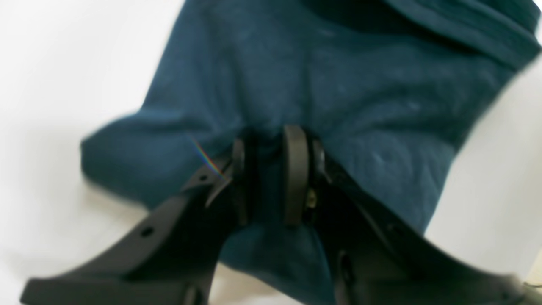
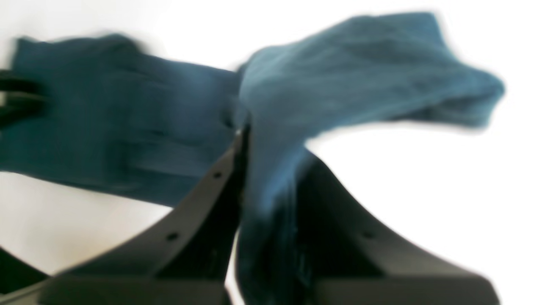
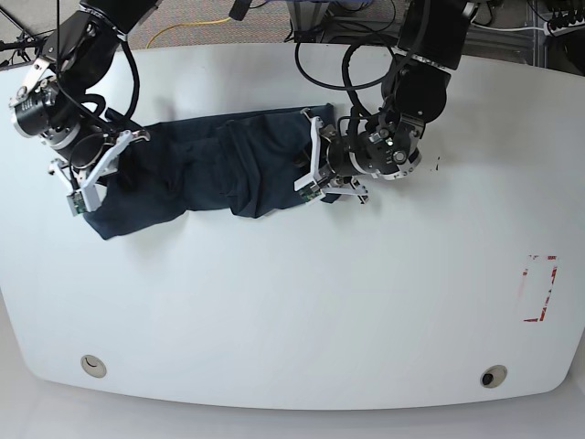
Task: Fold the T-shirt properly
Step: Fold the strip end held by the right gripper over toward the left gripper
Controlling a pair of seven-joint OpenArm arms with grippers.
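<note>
Cloth point(image 3: 265, 174) judged light, limp, easily creased | right tool point(image 2: 271, 169) closed on bunched fabric, left tool point(image 3: 315, 174) nearly closed, grip uncertain | edges beside tools best pinched

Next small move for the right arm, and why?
Probably draw the right pincer inward, carrying its end of the T-shirt over the middle: that end is draped over the pincer, looks gripped, and sticks out to the side, while the shirt's middle lies bunched on the table.
</note>
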